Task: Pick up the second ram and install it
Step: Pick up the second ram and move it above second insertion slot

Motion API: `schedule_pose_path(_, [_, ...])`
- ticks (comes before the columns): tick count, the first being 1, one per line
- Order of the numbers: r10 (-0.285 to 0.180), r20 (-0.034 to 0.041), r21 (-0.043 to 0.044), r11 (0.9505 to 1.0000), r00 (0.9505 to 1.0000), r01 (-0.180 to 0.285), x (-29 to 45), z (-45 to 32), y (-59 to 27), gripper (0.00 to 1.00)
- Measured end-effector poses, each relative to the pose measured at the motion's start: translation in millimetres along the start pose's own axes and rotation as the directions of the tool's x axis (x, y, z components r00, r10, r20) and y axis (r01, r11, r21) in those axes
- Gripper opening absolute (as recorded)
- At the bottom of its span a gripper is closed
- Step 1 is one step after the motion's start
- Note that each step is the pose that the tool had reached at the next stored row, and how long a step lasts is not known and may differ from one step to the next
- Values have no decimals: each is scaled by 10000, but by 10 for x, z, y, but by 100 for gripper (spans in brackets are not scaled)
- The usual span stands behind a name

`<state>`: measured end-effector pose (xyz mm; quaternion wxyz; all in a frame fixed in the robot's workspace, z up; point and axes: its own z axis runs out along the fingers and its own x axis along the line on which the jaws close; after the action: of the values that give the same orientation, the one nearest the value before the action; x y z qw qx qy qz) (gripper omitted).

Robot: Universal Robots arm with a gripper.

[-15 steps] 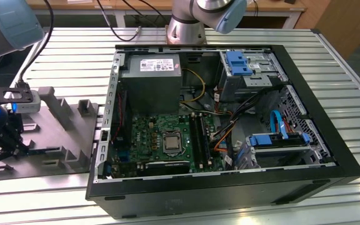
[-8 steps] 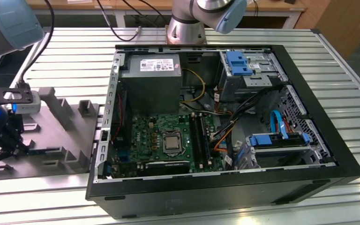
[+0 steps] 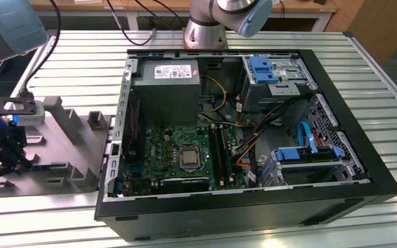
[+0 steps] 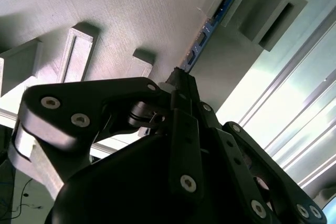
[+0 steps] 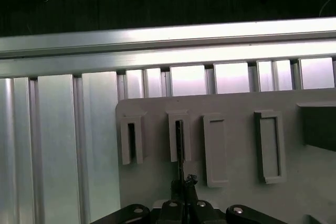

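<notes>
Your arm's black gripper (image 3: 2, 155) hangs over a grey holder plate (image 3: 67, 173) on the slatted metal table (image 3: 81, 67), at the exterior view's left. It is well apart from the open black computer case (image 3: 254, 212), which lies on its side in the middle of the table.

In both wrist views the fingers (image 4: 181, 108) come together to a narrow tip at one end of the second ram (image 4: 201, 36). They look pinched on that thin dark-blue stick, though the exact contact is hard to make out from these angles.

The stick stands on its edge in a raised slot of the holder plate. In the second wrist view it runs away from the fingertips as a blue strip. In the first wrist view you see it end-on as a dark line (image 5: 179, 140) in the second of four upright slots, with the gripper (image 5: 182, 183) just below it in the picture.

Inside the case, the green motherboard (image 3: 178, 150) sits below the grey power-supply box (image 3: 167, 88). Blue drive brackets (image 3: 262, 70) are toward the exterior view's right.
</notes>
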<state>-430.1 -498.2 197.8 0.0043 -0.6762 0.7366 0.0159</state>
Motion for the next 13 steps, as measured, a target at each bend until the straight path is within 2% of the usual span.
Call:
schedule_pose_path(5, [-116, -1, -2, 9999, 9999, 116, 0, -6, 0, 12])
schedule_pose_path(11, [-682, -13, -21, 9977, 9977, 682, 0, -8, 0, 12])
schedule_pose_path(13, [-712, -14, -22, 9975, 9975, 712, 0, -8, 0, 12])
